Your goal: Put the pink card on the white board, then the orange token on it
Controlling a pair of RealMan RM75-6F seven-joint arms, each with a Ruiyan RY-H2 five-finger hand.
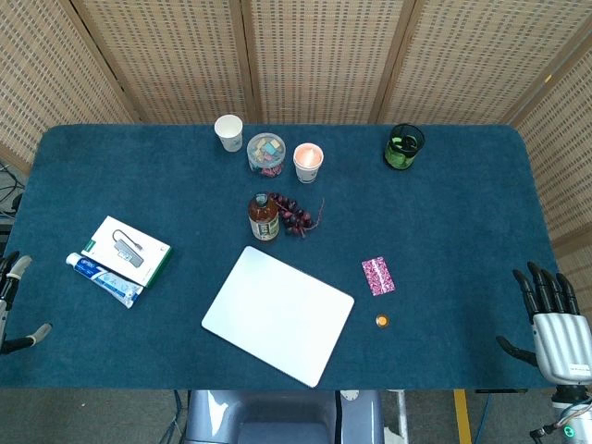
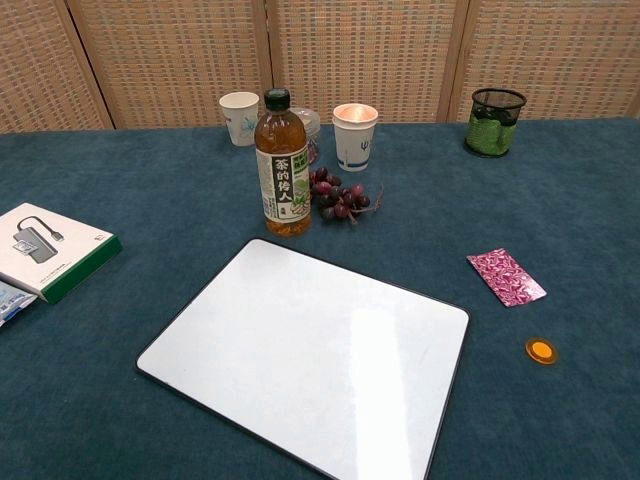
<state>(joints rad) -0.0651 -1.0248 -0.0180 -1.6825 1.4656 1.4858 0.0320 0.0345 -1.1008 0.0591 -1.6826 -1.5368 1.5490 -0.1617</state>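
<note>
The white board (image 1: 277, 313) (image 2: 300, 350) lies flat near the table's front middle, with nothing on it. The pink patterned card (image 1: 378, 276) (image 2: 506, 277) lies on the blue cloth just right of the board. The small orange token (image 1: 381, 321) (image 2: 541, 351) sits a little in front of the card. My right hand (image 1: 552, 324) hovers at the table's right front corner, fingers spread and holding nothing, well right of the token. Only the fingers of my left hand (image 1: 13, 305) show at the left edge, apart and holding nothing. Neither hand appears in the chest view.
A tea bottle (image 1: 263, 217) (image 2: 281, 165) and grapes (image 1: 298, 213) (image 2: 340, 198) stand behind the board. Two paper cups (image 1: 308, 162), a jar (image 1: 265, 154) and a green mesh cup (image 1: 403, 146) line the back. A boxed adapter (image 1: 127, 250) and toothpaste (image 1: 104, 279) lie left.
</note>
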